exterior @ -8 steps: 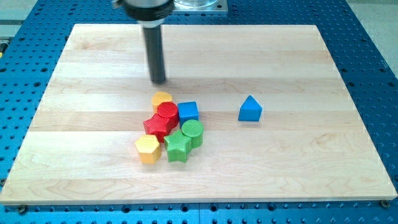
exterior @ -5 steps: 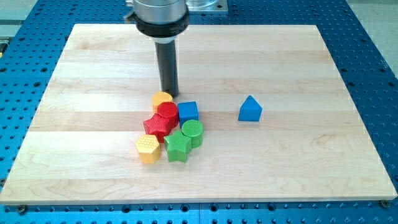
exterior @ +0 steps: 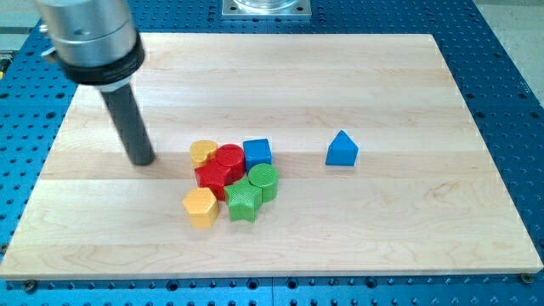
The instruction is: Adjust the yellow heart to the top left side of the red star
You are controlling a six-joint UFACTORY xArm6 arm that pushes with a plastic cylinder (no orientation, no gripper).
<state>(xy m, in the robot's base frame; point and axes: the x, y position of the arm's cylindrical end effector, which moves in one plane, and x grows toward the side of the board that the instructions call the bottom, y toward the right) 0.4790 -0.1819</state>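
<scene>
Eight blocks are seen on the wooden board [exterior: 425,229]. The yellow heart [exterior: 202,152] is pressed against the red star [exterior: 212,176] at its top left. My tip [exterior: 142,161] is in motion left of the heart, touching nothing. Bare wood lies all around.

Pale wood board [exterior: 408,221] — smooth, matt grain, ridged plastic-looking red star [exterior: 212,178] and green star [exterior: 243,201], my tip [exterior: 141,161] — dark matt rod

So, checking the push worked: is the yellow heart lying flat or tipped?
Flat: the yellow heart shows its top face, touching the red cylinder. My tip is apart, to its left.
</scene>
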